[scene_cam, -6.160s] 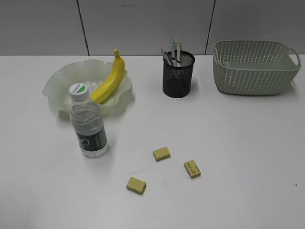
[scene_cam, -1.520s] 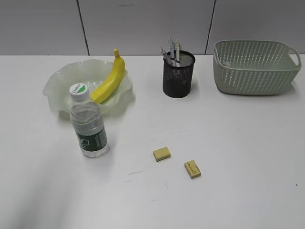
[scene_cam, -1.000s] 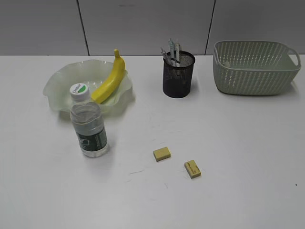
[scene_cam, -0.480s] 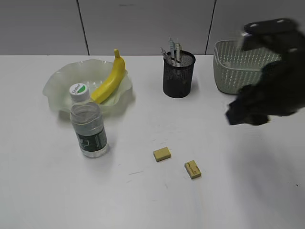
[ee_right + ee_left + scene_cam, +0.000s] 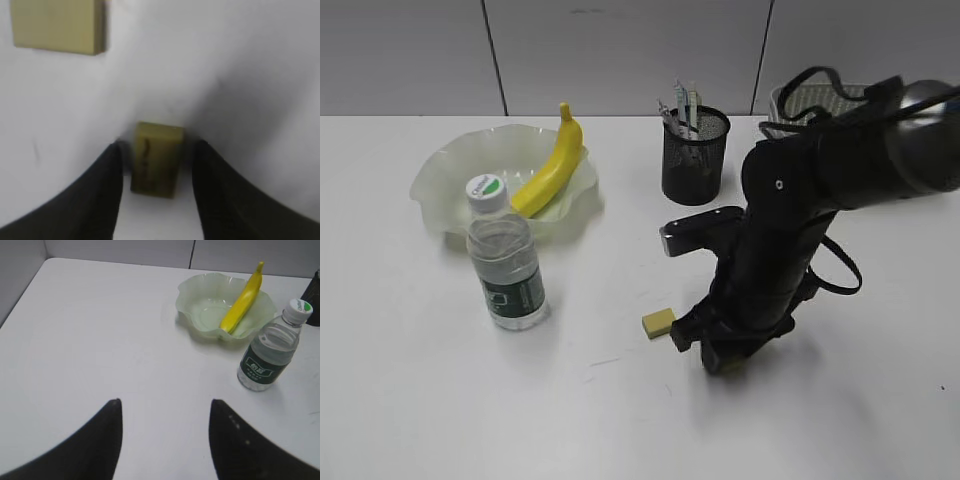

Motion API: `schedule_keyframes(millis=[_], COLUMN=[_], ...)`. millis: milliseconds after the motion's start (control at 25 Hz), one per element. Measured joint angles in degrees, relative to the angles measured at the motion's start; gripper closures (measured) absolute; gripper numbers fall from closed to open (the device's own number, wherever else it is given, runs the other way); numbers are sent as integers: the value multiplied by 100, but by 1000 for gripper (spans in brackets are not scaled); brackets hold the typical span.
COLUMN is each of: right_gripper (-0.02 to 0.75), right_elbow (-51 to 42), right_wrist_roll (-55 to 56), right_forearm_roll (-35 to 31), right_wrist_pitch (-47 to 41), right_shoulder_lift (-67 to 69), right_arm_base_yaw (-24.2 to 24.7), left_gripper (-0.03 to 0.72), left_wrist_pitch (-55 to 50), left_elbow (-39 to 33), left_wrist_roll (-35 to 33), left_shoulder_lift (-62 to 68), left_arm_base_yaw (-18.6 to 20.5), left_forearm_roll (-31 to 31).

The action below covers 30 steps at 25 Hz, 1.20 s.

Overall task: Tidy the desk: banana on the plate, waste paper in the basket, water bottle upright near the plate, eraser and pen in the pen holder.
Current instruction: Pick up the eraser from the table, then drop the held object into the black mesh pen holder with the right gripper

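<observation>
Two yellow erasers lie on the white desk (image 5: 470,400). My right gripper (image 5: 724,360) is down at the desk, open, with its jaws on either side of one eraser (image 5: 157,159); a small gap shows on each side. The other eraser (image 5: 658,322) lies just to its left and also shows in the right wrist view (image 5: 57,25). The banana (image 5: 552,166) lies in the plate (image 5: 445,175). The water bottle (image 5: 505,262) stands upright in front of the plate. The pen holder (image 5: 694,160) holds several pens. My left gripper (image 5: 165,402) is open and empty over bare desk. No waste paper is in view.
The basket (image 5: 800,100) stands at the back right, mostly hidden behind my right arm. The left wrist view shows the plate (image 5: 195,300), banana (image 5: 244,300) and bottle (image 5: 267,357) at its upper right, and the desk's left edge (image 5: 20,295).
My right arm has swung in from the right and come down over the right-hand eraser. A third eraser seen 6.2 s ago is gone from the desk. Nothing else moved.
</observation>
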<state>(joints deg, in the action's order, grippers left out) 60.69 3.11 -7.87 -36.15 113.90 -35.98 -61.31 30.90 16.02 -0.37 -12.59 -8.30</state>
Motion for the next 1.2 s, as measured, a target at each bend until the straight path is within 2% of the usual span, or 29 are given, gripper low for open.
schedule_keyframes(millis=[80,160,360,520,640,880,960,1040,1120,1200], right_gripper=[409,534,528,528,528,526,471,370,269,225], right_elbow=[57,56,155,1284,2461,4522,4897,5053,5091,5110], right_wrist_roll=[37,39,259,257,192,-367,-714,-940,-1032,-1064], right_forearm_roll=[35,110,750,991,1012,412,-13,-289,-383,-316], right_wrist_pitch=[45,93,952,1410,1273,284,-78,-344,-653,-999], right_shoulder_lift=[53,36,-768,-808,-164,1124,1383,1523,1541,1519], right_arm_base_yaw=[0,0,174,1063,1536,1543,1531,1519,1513,1507], left_gripper=[272,272,272,272,272,272,272,272,272,272], left_wrist_pitch=[0,0,0,0,0,0,0,0,0,0], left_elbow=[0,0,0,0,0,0,0,0,0,0], left_wrist_roll=[0,0,-7,-7,-9,-14,-14,-14,-14,-14], left_shoulder_lift=[0,0,0,0,0,0,0,0,0,0], left_arm_base_yaw=[4,4,4,4,4,4,4,4,4,4], left_forearm_roll=[0,0,0,0,-6,-6,-6,-6,-6,-6])
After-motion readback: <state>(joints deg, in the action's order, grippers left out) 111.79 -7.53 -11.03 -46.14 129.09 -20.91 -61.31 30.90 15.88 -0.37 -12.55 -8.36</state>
